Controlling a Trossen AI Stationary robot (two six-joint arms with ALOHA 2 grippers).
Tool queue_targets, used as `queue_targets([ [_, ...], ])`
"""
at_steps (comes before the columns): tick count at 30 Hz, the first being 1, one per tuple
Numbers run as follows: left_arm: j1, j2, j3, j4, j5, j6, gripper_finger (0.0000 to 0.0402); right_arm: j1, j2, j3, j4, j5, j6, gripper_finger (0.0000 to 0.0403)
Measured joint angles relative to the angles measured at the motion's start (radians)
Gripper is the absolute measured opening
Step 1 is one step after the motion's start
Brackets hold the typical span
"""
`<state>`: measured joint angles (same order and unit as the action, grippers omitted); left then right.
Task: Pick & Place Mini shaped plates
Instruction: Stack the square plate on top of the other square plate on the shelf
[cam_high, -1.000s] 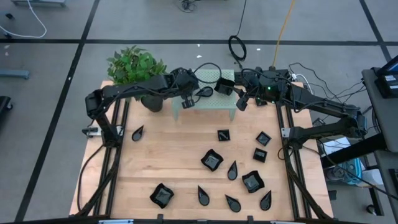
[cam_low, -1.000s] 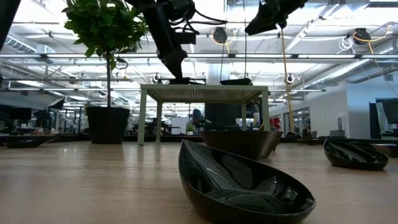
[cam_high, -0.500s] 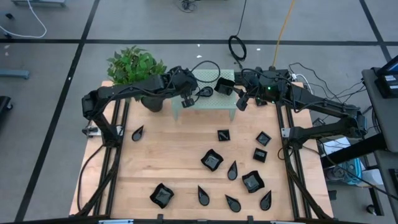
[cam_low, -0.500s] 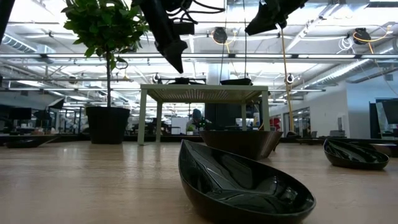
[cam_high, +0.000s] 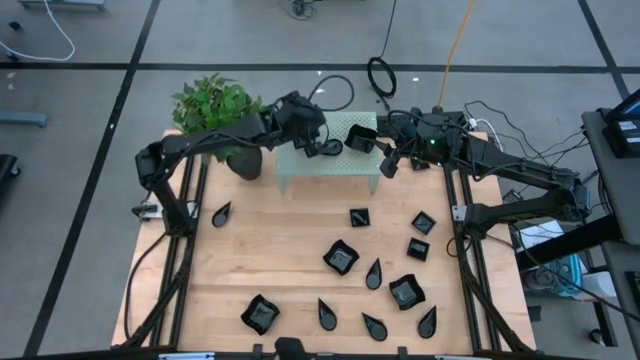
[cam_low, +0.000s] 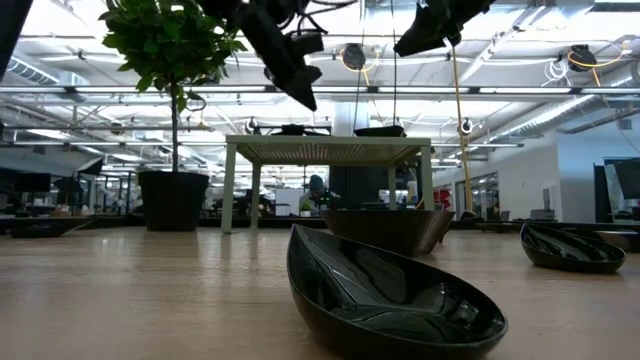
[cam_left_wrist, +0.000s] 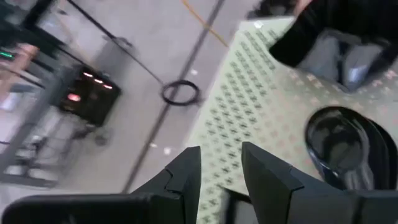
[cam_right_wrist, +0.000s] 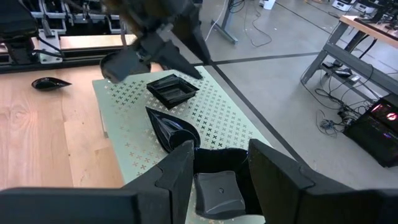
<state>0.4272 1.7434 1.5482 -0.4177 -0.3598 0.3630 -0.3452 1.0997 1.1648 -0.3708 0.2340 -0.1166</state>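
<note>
Left arm reaches from the left edge of the high view toward top centre, forearm passing over the potted plant (cam_high: 215, 108). Left gripper (cam_high: 318, 143) hangs above the pale green perforated stand (cam_high: 330, 165), tips tilted down to the right in the low view; fingers (cam_left_wrist: 186, 177) parted with a narrow gap, nothing between them

Right arm comes in from the right edge, elbow out, wrist level with the stand's right end. Right gripper (cam_high: 388, 165) fingers spread, a square plate gripped; in the right wrist view its fingers (cam_right_wrist: 177, 171) hold the plate (cam_right_wrist: 214, 186) above the stand

On the stand top, right wrist view: teardrop plate (cam_right_wrist: 171, 132), long axis running diagonally, point toward the upper left of the frame; flat square plate (cam_right_wrist: 171, 89) just beyond it, corners set diamond-wise

Remaining mini shaped plates on the wooden tabletop (cam_high: 270, 250), high view: lone teardrop (cam_high: 221, 213) at left, point aimed upper right; wavy-edged squares (cam_high: 341, 257) centre, lower left and lower right; small squares at right; more teardrops along the bottom, mostly pointing up or upper left

Low view: a teardrop plate (cam_low: 390, 295) fills the foreground, long axis left to right
</note>
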Motion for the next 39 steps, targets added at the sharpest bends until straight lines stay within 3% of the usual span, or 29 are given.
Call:
queue_targets([
  [15, 0.046, 0.071, 0.000, 0.017, 0.106, -0.007, 0.0122, 0.000, 0.000, 0.000, 0.000, 0.000, 0.000, 0.0141],
  [27, 0.059, 0.070, 0.000, -0.079, 0.054, -0.059, 0.0122, 0.000, 0.000, 0.000, 0.000, 0.000, 0.000, 0.0141],
  [39, 0.049, 0.053, 0.000, -0.022, 0.022, -0.044, 0.0122, 0.000, 0.000, 0.000, 0.000, 0.000, 0.000, 0.0141],
])
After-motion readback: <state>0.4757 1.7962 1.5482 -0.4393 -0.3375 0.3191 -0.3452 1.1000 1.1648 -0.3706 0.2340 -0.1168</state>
